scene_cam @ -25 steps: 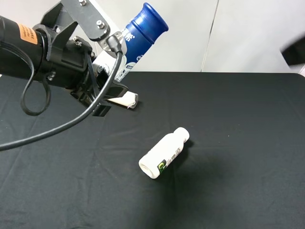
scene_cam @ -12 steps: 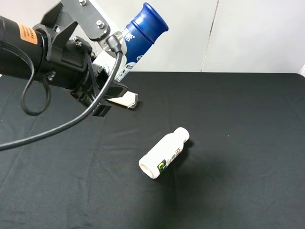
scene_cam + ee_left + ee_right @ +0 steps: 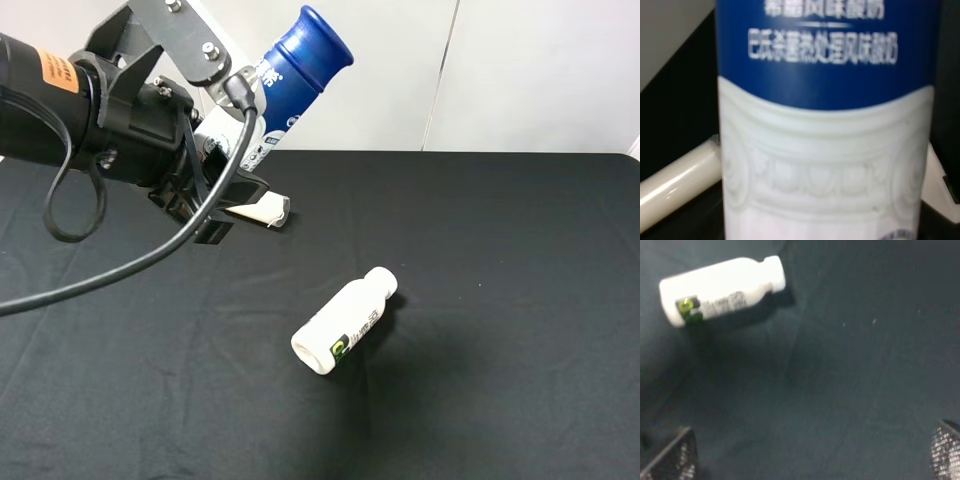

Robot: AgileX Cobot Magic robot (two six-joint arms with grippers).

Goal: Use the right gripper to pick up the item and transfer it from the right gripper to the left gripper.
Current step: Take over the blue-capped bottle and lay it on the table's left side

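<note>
The item (image 3: 298,62), a slim white bottle with a wide dark-blue cap, is held tilted in the air at the upper left, cap up. My left gripper (image 3: 240,165) is shut on its lower body. In the left wrist view the item's blue-and-white label (image 3: 825,125) fills the picture. My right gripper (image 3: 807,455) is out of the exterior view. Its wrist view shows its two fingertips (image 3: 670,457) far apart with nothing between them, above the black table.
An all-white bottle with a green-black logo (image 3: 345,322) lies on its side mid-table, also in the right wrist view (image 3: 720,287). A plain white tube (image 3: 258,210) lies under the left gripper, and the left wrist view shows it (image 3: 675,185). Black cloth (image 3: 500,300) covers the table.
A dark blur of the right arm at the upper right edge one second ago has left the exterior view. The left arm and the item have not moved.
</note>
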